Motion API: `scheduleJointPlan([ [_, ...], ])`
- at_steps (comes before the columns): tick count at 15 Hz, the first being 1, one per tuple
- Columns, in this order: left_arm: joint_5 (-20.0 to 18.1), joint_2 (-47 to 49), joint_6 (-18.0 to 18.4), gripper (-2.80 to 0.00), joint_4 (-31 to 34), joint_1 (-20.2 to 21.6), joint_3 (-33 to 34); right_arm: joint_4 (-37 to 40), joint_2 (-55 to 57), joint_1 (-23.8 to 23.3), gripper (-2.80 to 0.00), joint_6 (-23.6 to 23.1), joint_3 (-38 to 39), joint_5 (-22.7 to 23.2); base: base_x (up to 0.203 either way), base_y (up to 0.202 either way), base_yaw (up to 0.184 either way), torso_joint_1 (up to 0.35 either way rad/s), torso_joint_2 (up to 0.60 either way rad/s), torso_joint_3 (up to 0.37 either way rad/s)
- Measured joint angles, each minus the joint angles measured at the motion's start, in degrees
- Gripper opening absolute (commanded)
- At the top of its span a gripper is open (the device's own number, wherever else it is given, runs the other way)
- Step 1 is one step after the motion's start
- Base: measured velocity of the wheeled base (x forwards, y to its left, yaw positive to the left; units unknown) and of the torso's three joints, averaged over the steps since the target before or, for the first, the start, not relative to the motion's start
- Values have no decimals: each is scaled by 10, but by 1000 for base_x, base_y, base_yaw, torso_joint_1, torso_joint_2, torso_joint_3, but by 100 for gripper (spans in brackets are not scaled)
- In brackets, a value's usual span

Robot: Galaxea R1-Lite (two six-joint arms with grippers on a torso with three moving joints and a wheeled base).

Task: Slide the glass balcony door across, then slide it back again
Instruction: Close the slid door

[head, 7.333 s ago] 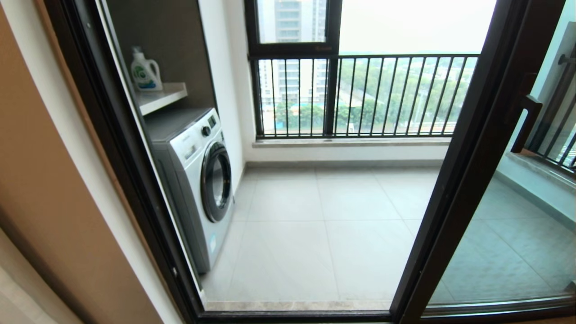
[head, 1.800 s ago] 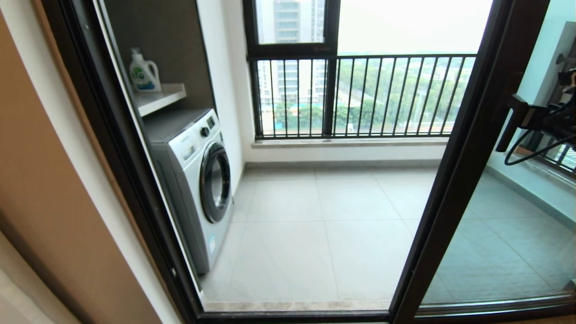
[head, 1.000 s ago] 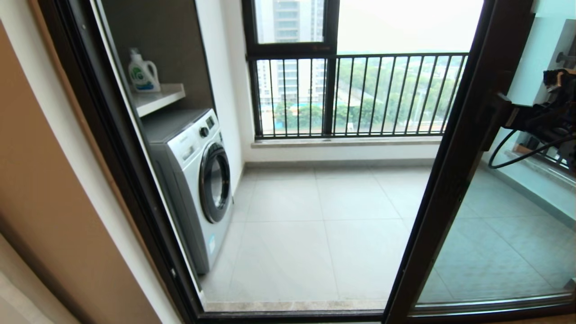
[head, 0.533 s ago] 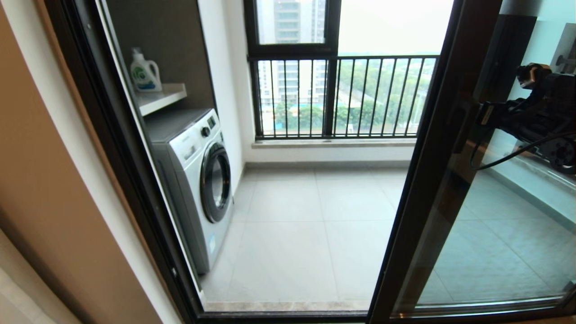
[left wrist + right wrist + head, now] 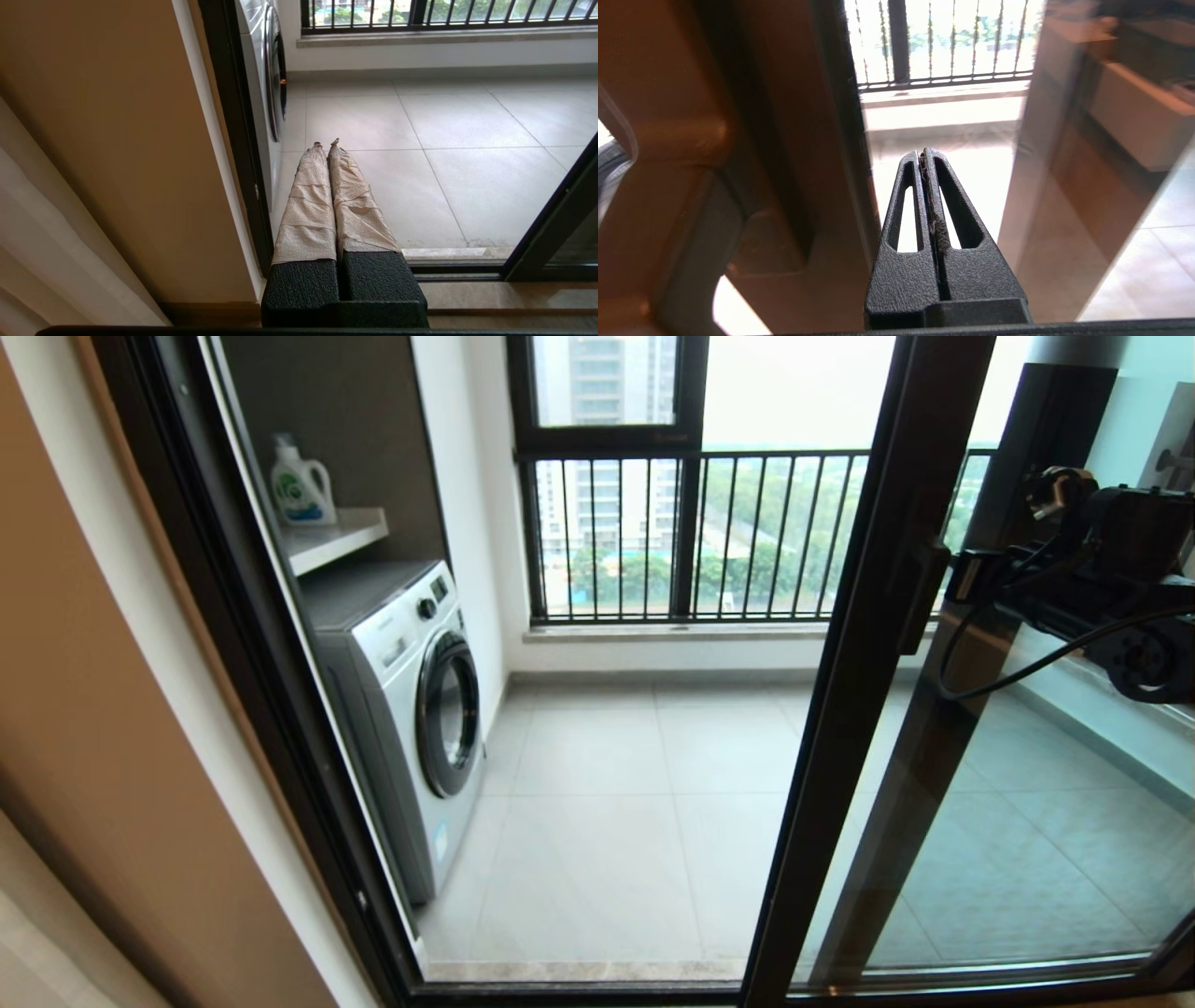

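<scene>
In front of the tiled balcony floor, the glass balcony door has slid leftward since a second ago, my right gripper, fingers pressed together, pushing beside its handle, narrowing my opening.

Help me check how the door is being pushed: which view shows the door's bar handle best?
The head view: the bar handle stands on the glass balcony door frame, with the right gripper beside it. The right wrist view shows only a close, partial stretch of it beside the shut fingers. The left wrist view shows just the door's bottom corner, no handle.
</scene>
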Motion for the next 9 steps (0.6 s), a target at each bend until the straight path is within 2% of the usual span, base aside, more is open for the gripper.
scheduleJointPlan([
  [3,0,0,0,-280,0,0,0,0,-4,20,-280,0,14,-5,0,0,0,0,0,0],
  [6,0,0,0,-280,0,0,0,-15,-4,45,-280,1,17,-40,0,0,0,0,0,0],
  [9,0,0,0,-280,0,0,0,-17,-4,58,-280,2,20,-46,0,0,0,0,0,0],
])
